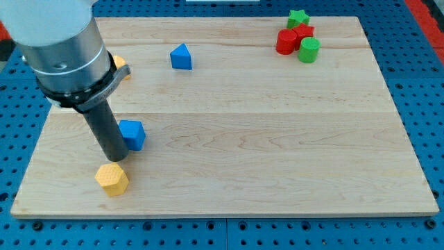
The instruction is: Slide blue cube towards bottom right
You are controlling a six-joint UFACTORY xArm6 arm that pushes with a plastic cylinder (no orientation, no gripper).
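Yellow block (112,179) below my tip (115,159), beside blue cube (132,134)

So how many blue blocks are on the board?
2. The blue cube sits at the view's left, right beside my tip. The blue triangular block is near the view's top, left of centre. The arm could hide another.

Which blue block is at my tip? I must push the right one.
The blue cube, touching my tip at the view's left; the blue triangular block sits far up top.

Cube (132,134) right of my tip (115,158), above hexagonal block (112,179).
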